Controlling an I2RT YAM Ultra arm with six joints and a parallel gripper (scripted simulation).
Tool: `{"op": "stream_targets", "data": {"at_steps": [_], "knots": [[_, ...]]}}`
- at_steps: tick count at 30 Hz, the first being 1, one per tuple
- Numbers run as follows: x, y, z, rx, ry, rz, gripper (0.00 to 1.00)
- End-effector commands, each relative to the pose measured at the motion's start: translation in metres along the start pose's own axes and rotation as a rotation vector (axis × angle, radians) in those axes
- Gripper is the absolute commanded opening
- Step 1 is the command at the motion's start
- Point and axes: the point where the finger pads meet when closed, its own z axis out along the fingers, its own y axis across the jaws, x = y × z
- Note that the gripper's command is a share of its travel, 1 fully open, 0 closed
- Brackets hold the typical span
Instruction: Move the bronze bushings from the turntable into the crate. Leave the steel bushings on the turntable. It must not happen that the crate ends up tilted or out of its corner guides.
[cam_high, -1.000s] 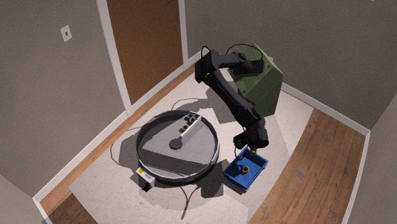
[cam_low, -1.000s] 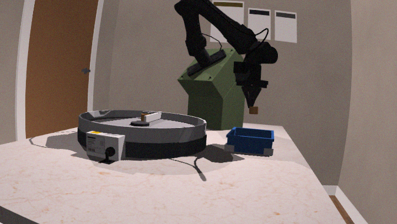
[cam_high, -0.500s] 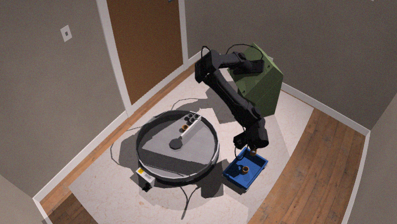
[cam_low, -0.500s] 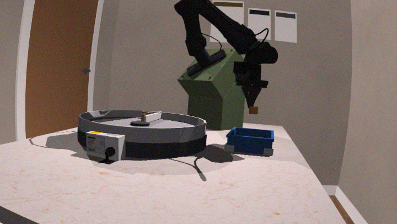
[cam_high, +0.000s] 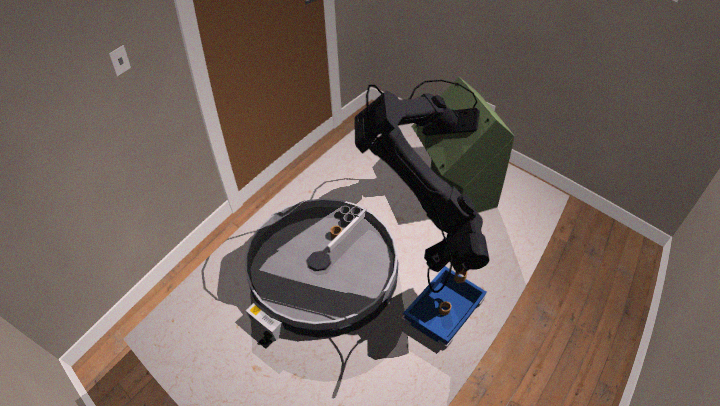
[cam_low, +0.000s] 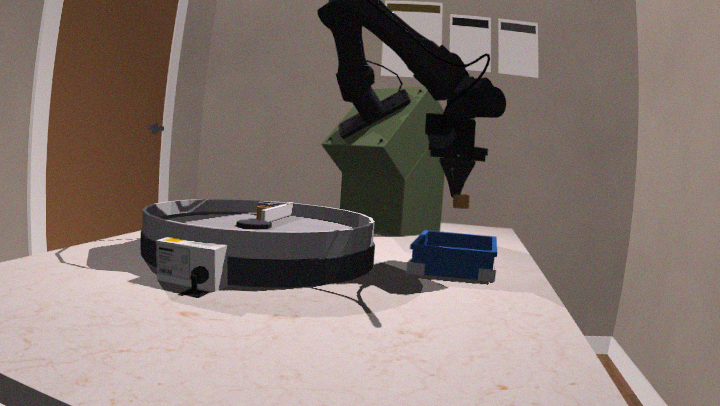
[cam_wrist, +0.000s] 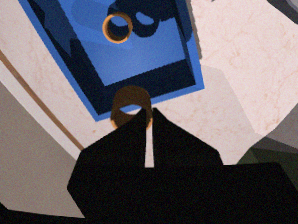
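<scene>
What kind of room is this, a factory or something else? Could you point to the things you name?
Probably a small robotics workroom rather than a factory floor: a black robot arm (cam_high: 410, 163) (cam_low: 433, 65) is mounted on a green pedestal (cam_high: 491, 161) (cam_low: 373, 201), beside a turntable (cam_high: 287, 307) (cam_low: 297, 244), with an ordinary brown door (cam_high: 267, 85) (cam_low: 105, 121) behind.

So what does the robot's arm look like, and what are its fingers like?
The arm is black all over, with chunky rounded joints and long, thick links. Thin black cables loop outside it. The fingers are black too, wide at the top and narrowing to small tips, like two wedges. I can't make out any markings on them.
</scene>
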Motion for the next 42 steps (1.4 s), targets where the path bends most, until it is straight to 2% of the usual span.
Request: {"op": "stream_targets", "data": {"at_steps": [1, 3, 36, 38, 41, 42], "knots": [[-0.003, 0.015, -0.015, -0.027, -0.027, -0.001, 0.0], [-0.011, 0.016, -0.021, -0.043, -0.035, 0.017, 0.0], [-0.011, 0.016, -0.021, -0.043, -0.035, 0.014, 0.0], [-0.009, 0.018, -0.018, -0.044, -0.035, 0.01, 0.0], [-0.004, 0.015, 0.001, -0.026, -0.029, 0.004, 0.0], [-0.004, 0.015, 0.001, -0.026, -0.029, 0.004, 0.0]]}}
